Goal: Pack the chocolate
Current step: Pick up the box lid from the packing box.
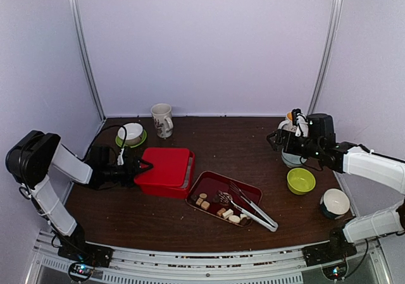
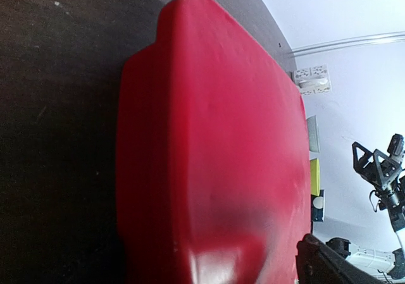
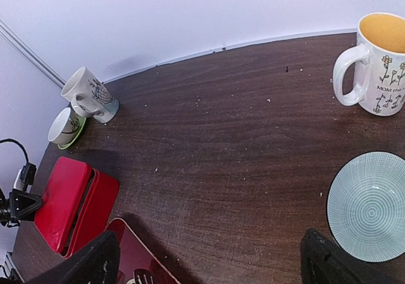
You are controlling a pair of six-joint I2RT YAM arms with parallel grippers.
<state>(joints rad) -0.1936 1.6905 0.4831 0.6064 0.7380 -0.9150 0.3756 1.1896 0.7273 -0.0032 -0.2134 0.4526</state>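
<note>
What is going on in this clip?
The left gripper is at the left edge of the red box, and in the right wrist view its lid looks partly raised off the base. The chocolate pieces lie in the dark red tray beside the tongs, none packed yet. The right gripper hangs open over the far right of the table, above a pale striped bowl near a floral mug.
</note>
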